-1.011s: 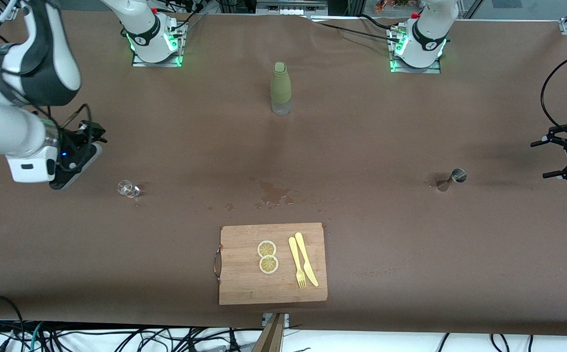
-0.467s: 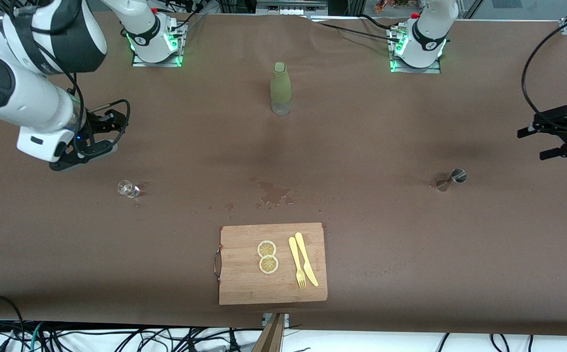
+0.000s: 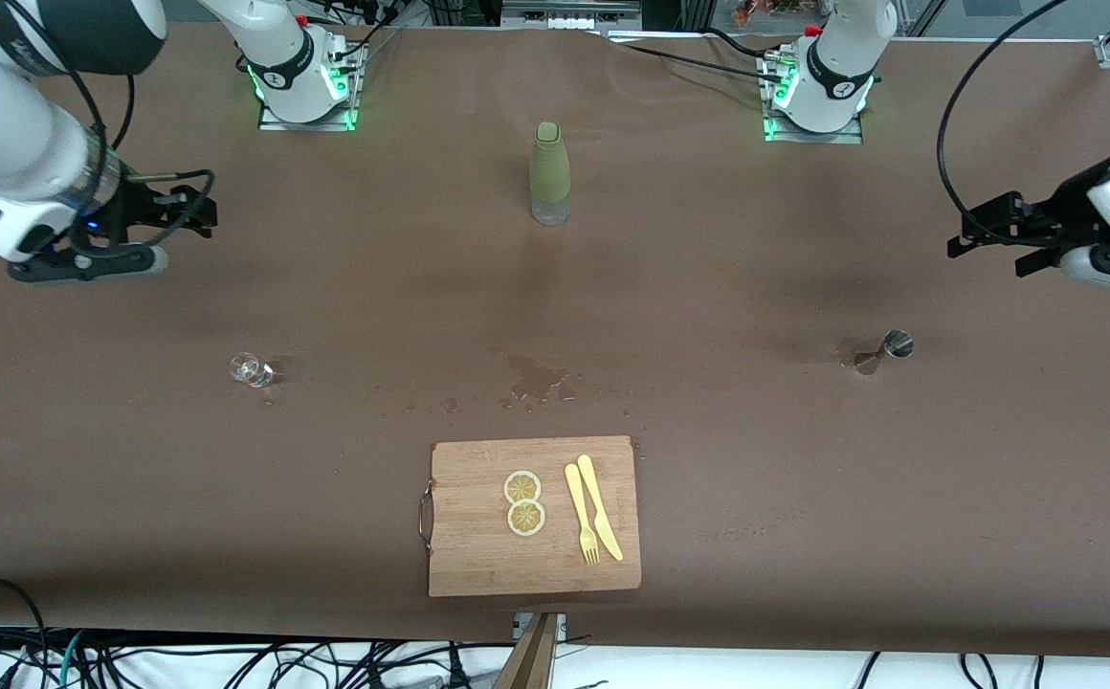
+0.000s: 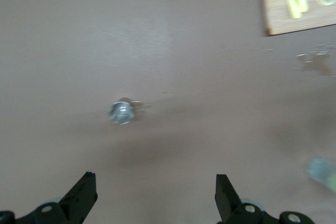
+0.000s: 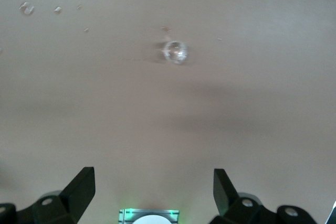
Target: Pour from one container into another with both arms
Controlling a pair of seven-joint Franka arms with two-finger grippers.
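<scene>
Brown paper covers the table (image 3: 804, 498) your two arms work at. Your right gripper (image 3: 201, 212), at the upper left of the front frame, hangs over bare table with its jaws released and nothing between them; the right wrist view confirms the fingers (image 5: 79, 184) spread wide. Your left gripper (image 3: 971, 237), at the right edge of that frame, likewise stands released and empty over bare table.

The small clear glass (image 3: 249, 369) sits upright at left of centre, apart from both grippers and lower in the frame than the right one. The small steel double-cone jigger (image 3: 885, 350) stands at the right of centre, upright, below the left gripper.

A wet patch of spilled liquid (image 3: 538, 378) marks the paper at the frame's centre. You will find the green-sleeved bottle (image 3: 549, 172) upright at upper centre. At lower centre lies the wooden cutting board (image 3: 478, 555), bearing two lemon slices (image 3: 523, 502) and a yellow plastic fork and knife (image 3: 593, 519).
</scene>
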